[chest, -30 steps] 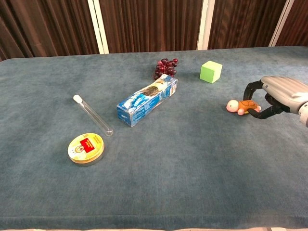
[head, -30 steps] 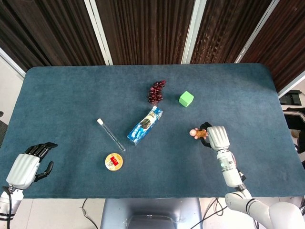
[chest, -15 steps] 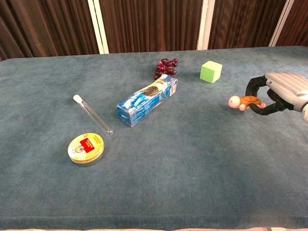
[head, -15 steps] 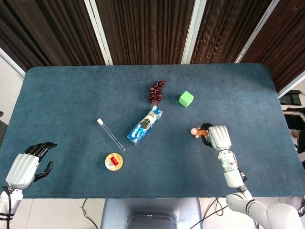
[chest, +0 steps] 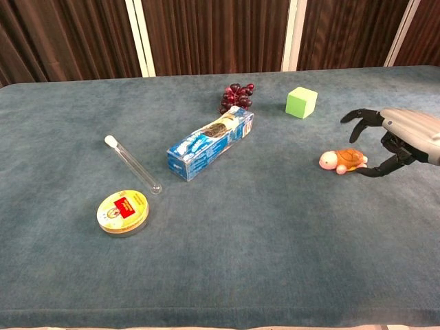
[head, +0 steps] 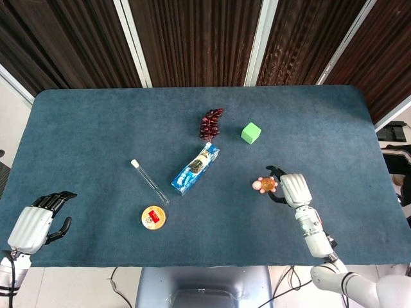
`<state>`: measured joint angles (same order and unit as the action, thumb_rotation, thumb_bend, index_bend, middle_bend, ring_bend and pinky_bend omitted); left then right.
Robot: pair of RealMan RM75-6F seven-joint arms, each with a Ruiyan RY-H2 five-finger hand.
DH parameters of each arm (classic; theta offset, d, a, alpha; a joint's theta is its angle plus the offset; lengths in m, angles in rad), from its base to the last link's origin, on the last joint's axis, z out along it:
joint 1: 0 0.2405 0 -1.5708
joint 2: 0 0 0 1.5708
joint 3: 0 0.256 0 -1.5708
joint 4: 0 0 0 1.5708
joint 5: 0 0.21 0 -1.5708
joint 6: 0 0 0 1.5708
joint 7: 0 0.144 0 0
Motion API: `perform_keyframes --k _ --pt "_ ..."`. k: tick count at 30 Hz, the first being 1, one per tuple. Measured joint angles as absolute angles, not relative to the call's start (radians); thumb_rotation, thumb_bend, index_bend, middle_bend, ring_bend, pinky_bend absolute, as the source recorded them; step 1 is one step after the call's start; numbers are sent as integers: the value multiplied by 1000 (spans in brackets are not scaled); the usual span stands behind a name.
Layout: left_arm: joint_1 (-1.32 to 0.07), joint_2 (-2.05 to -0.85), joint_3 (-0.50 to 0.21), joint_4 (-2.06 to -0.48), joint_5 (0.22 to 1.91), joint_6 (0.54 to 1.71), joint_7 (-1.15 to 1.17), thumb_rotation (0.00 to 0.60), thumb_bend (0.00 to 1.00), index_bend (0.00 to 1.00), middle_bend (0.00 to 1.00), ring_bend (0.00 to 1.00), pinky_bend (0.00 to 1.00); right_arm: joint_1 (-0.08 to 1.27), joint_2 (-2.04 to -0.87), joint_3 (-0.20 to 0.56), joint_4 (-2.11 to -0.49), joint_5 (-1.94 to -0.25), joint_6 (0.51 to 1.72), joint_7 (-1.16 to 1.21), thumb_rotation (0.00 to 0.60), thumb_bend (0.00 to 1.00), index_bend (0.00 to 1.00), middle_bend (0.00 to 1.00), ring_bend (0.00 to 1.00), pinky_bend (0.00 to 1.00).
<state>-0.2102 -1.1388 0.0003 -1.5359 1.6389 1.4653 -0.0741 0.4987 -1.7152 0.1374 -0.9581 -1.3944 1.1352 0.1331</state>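
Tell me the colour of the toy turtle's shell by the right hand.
Orange-brown shell on the turtle, with a pink head; clearest in the chest view.

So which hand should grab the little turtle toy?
The right hand: its fingers are spread right beside the turtle toy. The left hand sits far off at the table's near corner.

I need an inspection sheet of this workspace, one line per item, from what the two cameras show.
Surface: blue table cloth, flat.
Job's things: toy turtle lies on the cloth at the right hand's fingertips.
Clutter: grapes, green cube, blue box, test tube, round tin.
Hands: right hand fingers spread by the turtle; left hand at near edge, holds nothing.
Cables: some below the table edge.
Surroundings: dark curtains.
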Motion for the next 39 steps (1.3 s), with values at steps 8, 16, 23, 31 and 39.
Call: perform_keyframes --k 8,16,23,31,39 --pt "-210 -1138 0 -1537 1638 1465 -76 600 474 239 241 263 337 443 -1575 106 -1207 -1394 1165 16 600 98 1 223 617 809" --pt "-208 -1137 3 -1537 1643 1468 -78 600 473 239 241 263 338 320 -1433 75 -1485 -1400 1357 -185 600 328 82 176 198 319" --pt "-200 -1141 2 -1538 1641 1481 -65 600 474 239 241 263 338 136 -1310 8 -1656 -1449 1621 -375 600 334 16 56 22 57" --pt "-193 -1148 -5 -1546 1633 1493 -36 600 473 231 214 229 339 -19 -1260 -31 -1676 -1464 1770 -401 600 290 0 0 0 22" --pt "-186 -1165 -7 -1530 1655 1522 -17 600 470 139 62 54 245 -62 -1251 -19 -1657 -1463 1779 -294 600 276 0 0 0 20"
